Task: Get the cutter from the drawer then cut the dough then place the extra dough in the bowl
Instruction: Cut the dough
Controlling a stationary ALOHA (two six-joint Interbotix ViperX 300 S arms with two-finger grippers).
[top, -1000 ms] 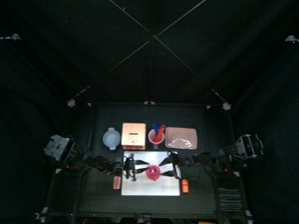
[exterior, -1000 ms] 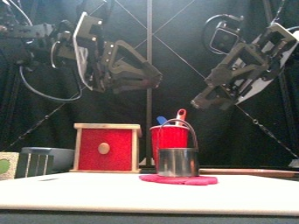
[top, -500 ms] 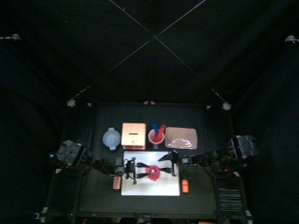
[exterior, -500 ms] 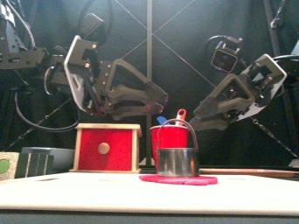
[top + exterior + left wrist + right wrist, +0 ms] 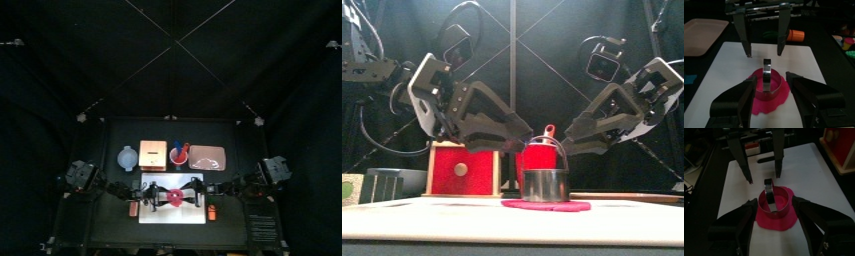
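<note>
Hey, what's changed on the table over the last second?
Both arms came down and inward: the left end effector and right end effector now hang open just above the cutter, one each side, gripping nothing. The cutter, dough, wooden box and red cup stayed put.

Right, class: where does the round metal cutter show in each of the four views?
Top view: round metal cutter at the white cutting board's middle.
Front view: cutter low centre, before the red cup.
Left wrist view: cutter at centre.
Right wrist view: cutter at centre.
Shared landmark: the pink dough under it, seen in all four.
</note>
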